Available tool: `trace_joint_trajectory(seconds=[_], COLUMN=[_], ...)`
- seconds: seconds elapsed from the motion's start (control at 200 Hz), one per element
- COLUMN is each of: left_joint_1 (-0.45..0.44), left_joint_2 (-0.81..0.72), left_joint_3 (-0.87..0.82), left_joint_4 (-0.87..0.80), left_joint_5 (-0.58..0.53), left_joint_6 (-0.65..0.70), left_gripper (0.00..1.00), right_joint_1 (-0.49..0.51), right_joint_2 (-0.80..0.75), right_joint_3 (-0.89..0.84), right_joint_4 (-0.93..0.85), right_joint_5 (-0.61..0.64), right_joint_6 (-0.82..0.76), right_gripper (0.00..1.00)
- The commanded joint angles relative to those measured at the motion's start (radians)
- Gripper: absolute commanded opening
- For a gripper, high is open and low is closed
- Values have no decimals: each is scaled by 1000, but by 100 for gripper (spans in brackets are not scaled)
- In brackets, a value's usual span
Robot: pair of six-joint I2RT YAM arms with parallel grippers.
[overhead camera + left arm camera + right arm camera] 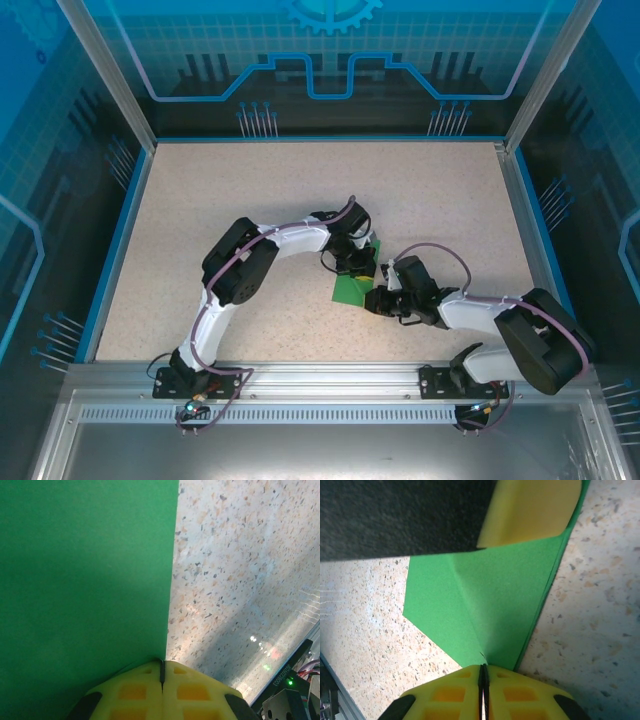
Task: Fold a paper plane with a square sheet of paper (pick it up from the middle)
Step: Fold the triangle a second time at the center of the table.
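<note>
Paper stretches lengthwise from the right end effector to the left end effector. Both are closed together, tips touching its edges.

We are in a robot lab cell: speckled table, aluminium posts at upper left and right, blue printed panels behind.
</note>
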Motion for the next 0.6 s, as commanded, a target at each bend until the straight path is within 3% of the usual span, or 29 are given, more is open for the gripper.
trace_joint_trajectory(seconds=[0.0, 0.31, 0.595], left_joint_1=[3, 3, 7], left_joint_2=[40, 51, 73], left_joint_3=[25, 43, 47], left_joint_4=[-40, -45, -39], left_joint_5=[-17, -16, -8], left_joint_6=[35, 39, 51], left_gripper=[0, 1, 10], right_joint_1=[18, 38, 43], right_joint_2=[11, 39, 39], right_joint_3=[17, 39, 58], right_joint_4=[-106, -169, -212], right_joint_5=[48, 86, 103], right_joint_6=[-29, -37, -48], right_gripper=[11, 10, 10])
